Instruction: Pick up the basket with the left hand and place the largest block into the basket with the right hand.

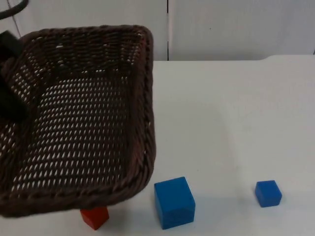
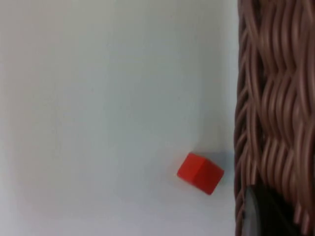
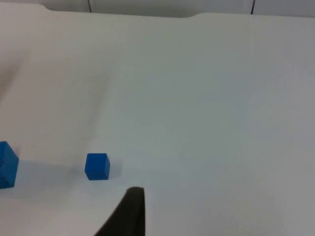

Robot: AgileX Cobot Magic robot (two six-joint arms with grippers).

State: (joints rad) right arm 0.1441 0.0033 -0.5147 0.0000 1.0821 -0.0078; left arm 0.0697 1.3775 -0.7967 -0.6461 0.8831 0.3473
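Observation:
A dark brown wicker basket (image 1: 83, 128) hangs above the table at the left, tilted, with nothing inside it. My left gripper (image 1: 12, 105) is shut on the basket's left rim; in the left wrist view one fingertip (image 2: 261, 216) presses against the woven rim (image 2: 270, 98). The largest block, a blue cube (image 1: 174, 202), stands on the table just right of the basket's front corner, and its edge (image 3: 7, 164) appears in the right wrist view. A small blue cube (image 1: 268, 193) (image 3: 97, 166) sits farther right. One black fingertip (image 3: 129, 211) of my right gripper hovers high above the table, well away from the small cube.
A small red cube (image 1: 94, 217) (image 2: 199, 173) lies on the table, partly under the basket's front edge. The white table (image 1: 236, 113) ends at the grey partition wall (image 1: 236, 29) behind.

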